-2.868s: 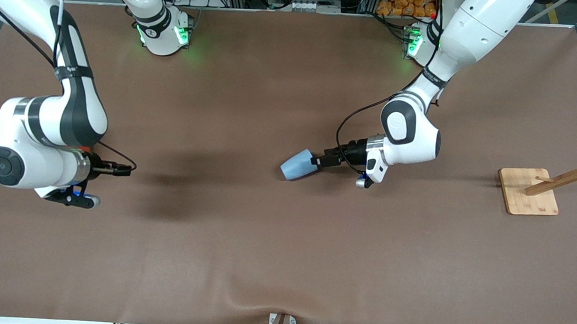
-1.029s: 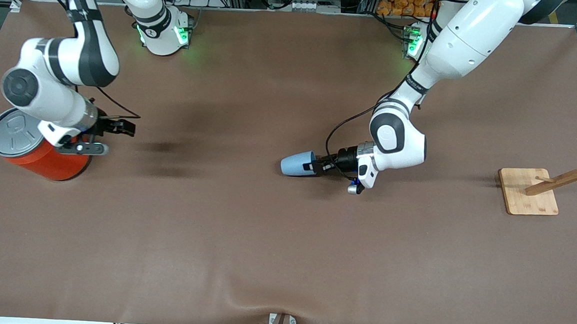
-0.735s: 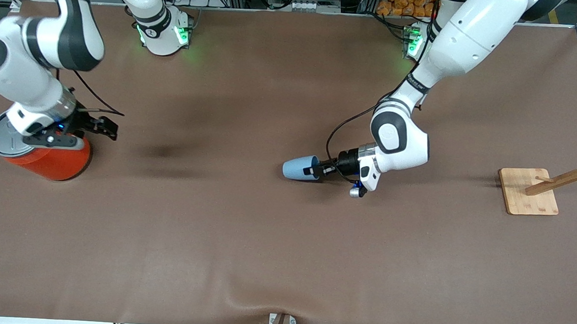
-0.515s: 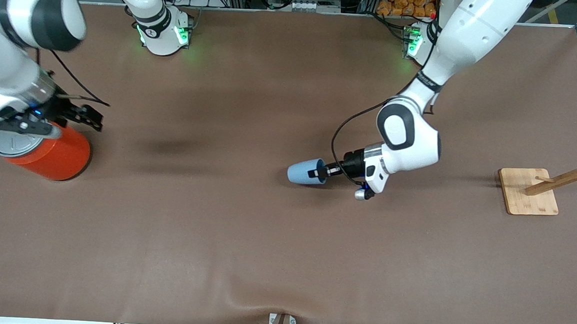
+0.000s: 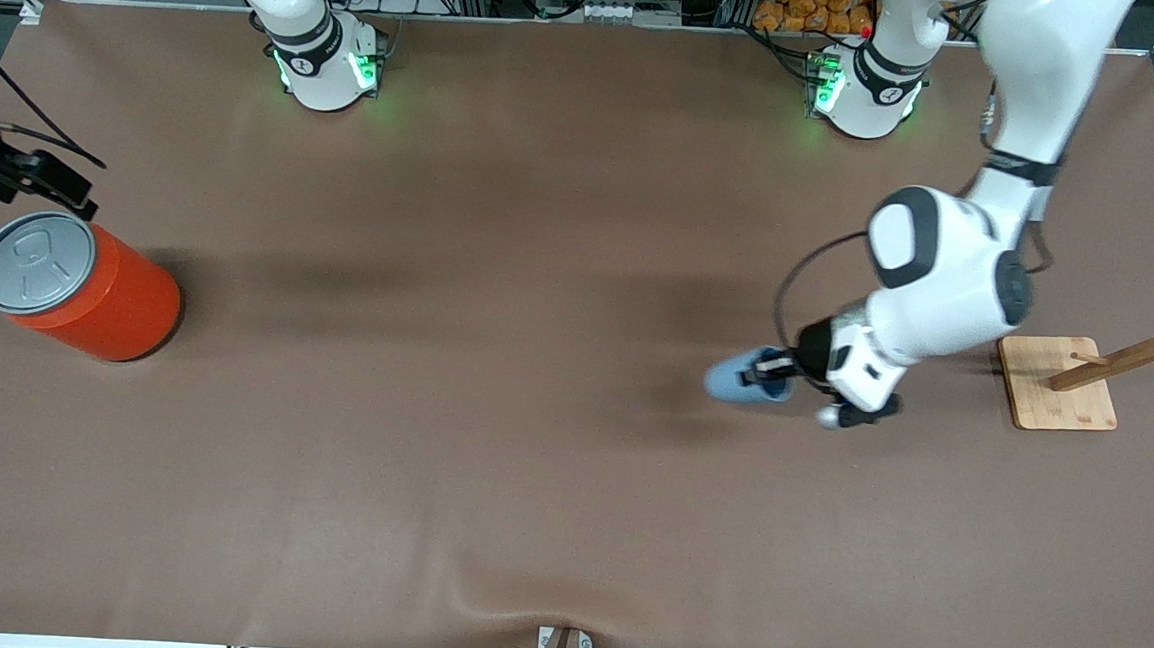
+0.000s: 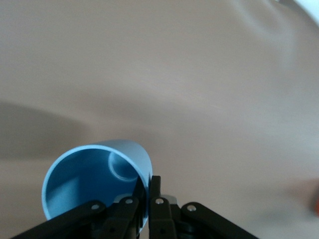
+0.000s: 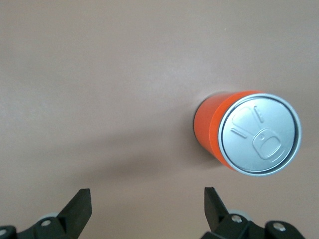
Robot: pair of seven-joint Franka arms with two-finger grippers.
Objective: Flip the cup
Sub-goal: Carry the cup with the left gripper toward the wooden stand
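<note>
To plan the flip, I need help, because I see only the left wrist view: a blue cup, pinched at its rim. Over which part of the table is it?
Observer: The left claw holds the cup over the table, between the table's middle and a wooden rack at the left arm's end.
Operator: Is anything else on the table?
Observer: Yes, an orange can with a grey lid stands upright at the right arm's end.
Operator: And where is the right claw?
Observer: The right claw hangs open over the table beside the can and holds nothing.
</note>
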